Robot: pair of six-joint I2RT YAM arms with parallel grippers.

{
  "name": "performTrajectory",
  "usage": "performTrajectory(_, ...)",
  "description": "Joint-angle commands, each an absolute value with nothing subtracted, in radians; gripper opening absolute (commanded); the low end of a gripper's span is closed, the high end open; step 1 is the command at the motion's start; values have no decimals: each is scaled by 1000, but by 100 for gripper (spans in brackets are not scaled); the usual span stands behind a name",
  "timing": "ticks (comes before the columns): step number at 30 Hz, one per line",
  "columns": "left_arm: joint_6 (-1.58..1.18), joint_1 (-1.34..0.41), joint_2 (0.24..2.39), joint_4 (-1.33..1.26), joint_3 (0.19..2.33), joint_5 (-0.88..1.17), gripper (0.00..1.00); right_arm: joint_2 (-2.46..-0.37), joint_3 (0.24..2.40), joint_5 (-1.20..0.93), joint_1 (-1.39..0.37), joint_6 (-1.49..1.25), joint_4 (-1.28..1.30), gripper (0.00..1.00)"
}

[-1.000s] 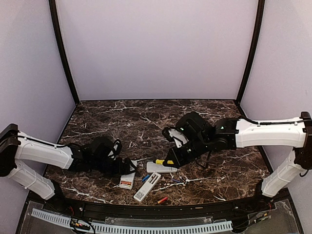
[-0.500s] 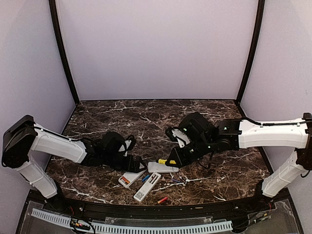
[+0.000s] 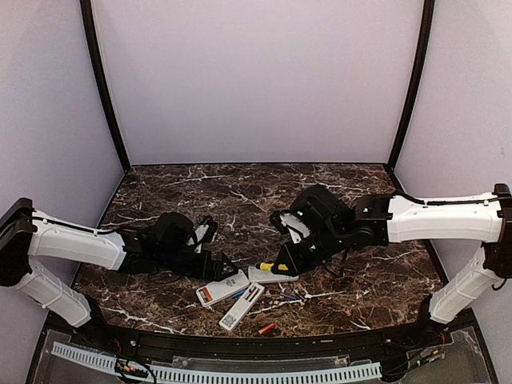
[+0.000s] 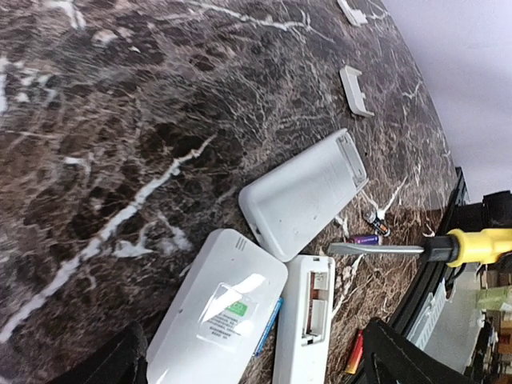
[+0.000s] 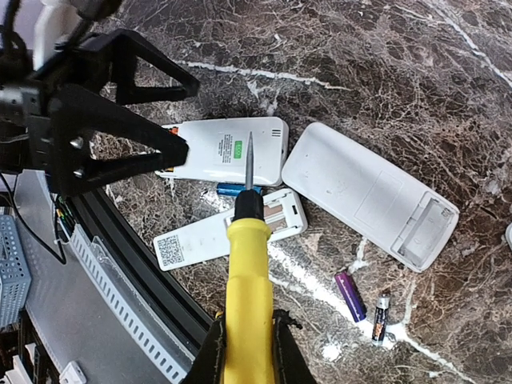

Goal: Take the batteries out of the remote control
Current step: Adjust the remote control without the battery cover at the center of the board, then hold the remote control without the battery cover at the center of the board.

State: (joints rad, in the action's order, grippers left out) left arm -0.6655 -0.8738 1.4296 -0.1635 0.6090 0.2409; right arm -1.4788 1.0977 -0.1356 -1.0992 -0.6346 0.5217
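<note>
While right fingers [image 5: 211, 354] clenched the screwdriver [image 5: 247, 264], left fingers [image 5: 120, 148] hung released beside the wide remote [image 5: 210, 149], whose orange batteries [image 3: 206, 295] sat inside; prying them out probably came next, needing a steadying grip.

We're looking into a robot lab test cell, no question. Plain pale lilac walls [image 3: 256, 80] close it off on the left, on the right and at the far side, and black frame posts [image 3: 102, 88] run up the far corners. Down below is a dark marble-pattern tabletop [image 3: 240, 192], a staged work surface rather than home furniture. The white-and-black left arm [image 3: 76, 244] and right arm [image 3: 440, 218] reach in from the sides. Along the near edge runs a slotted white cable duct [image 3: 216, 372], with coloured wiring [image 3: 128, 370] bunched at its left end.
</note>
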Motion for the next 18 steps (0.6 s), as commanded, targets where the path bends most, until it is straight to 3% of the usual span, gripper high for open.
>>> performTrajectory(1,-782,-879,1265,37,573,78,93,-1516,1135,-167,-1103,-610,507,0)
performTrajectory(4,-885,-878,1201,85,521,92,86,-1555,1166,-179,-1125,-602,500,0)
performTrajectory(11,-1011,-878,1124,101,402,142,51,-1690,1271,-212,-1195,-584,485,0)
performTrajectory(18,-1068,-877,1086,45,331,157,46,-1792,1364,-201,-1247,-570,521,0)
